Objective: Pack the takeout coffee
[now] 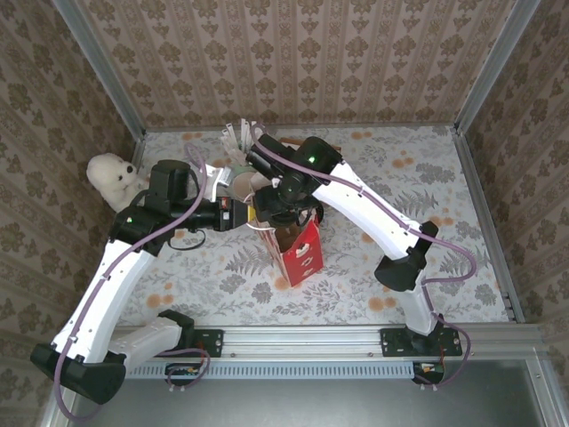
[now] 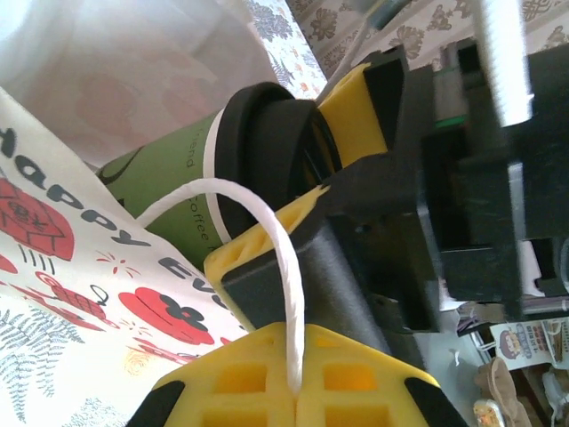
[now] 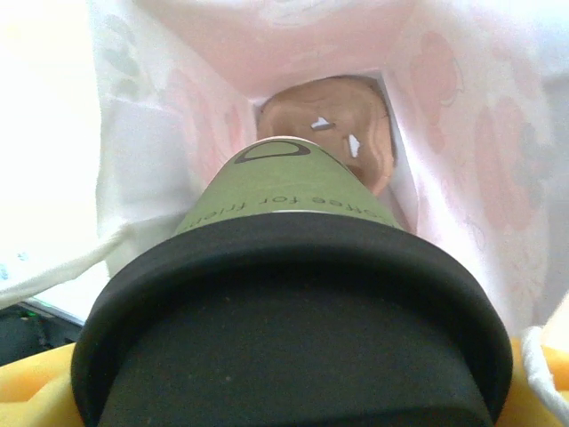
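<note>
From above, both arms are meeting over the red-and-white paper bag [image 1: 302, 256] standing on the bench [image 1: 418, 178]; a sideways tug would be tipping it. In the left wrist view, the left jaws are clenching the bag's white cord handle [image 2: 286, 302], while the right jaws are grasping the takeout coffee [image 2: 169, 182] by its black lid [image 2: 267, 133], tilted and partway into the bag. A slipping cord would be letting the wall fold against the cup. In the right wrist view, the cup is hanging above the bag's brown floor [image 3: 324, 142]; releasing this high, or the lid popping off, would be risking a spill
</note>
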